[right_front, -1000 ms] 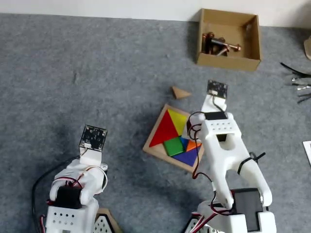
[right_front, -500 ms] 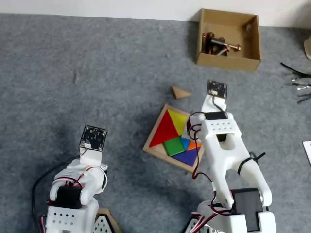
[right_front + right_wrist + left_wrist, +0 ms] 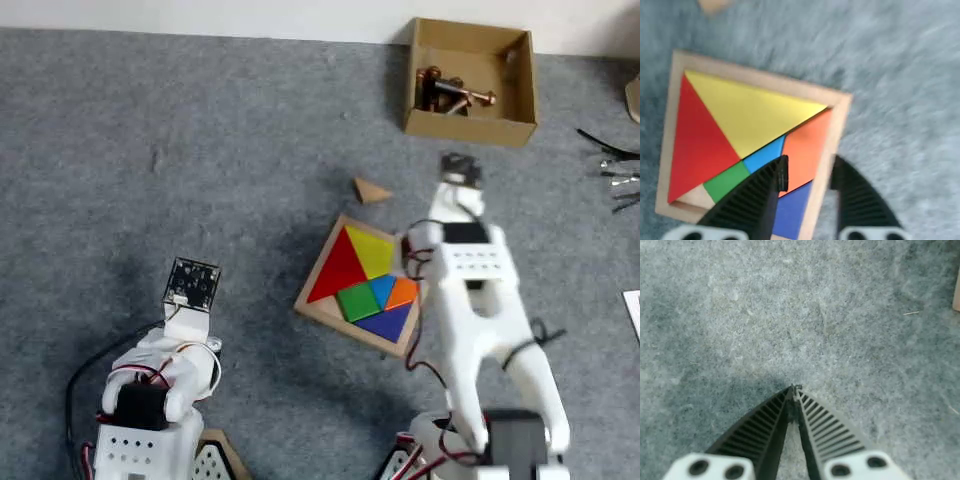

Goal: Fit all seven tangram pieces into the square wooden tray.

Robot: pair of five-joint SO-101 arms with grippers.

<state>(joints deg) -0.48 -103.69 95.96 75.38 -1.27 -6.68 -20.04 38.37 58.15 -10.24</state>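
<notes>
Spanning surface: grey carpet (image 3: 150, 120); cardboard box (image 3: 465, 126) far edge; left claw (image 3: 795, 389) clenched, right claw (image 3: 810, 166) released.

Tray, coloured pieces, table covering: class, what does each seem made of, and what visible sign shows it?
Tray: pale bare wood, matt, judging by its light tan rim. Coloured pieces: probably painted wood, with flat even colour and a slight sheen. Table covering: grey felt or carpet, with fuzzy fibres.
</notes>
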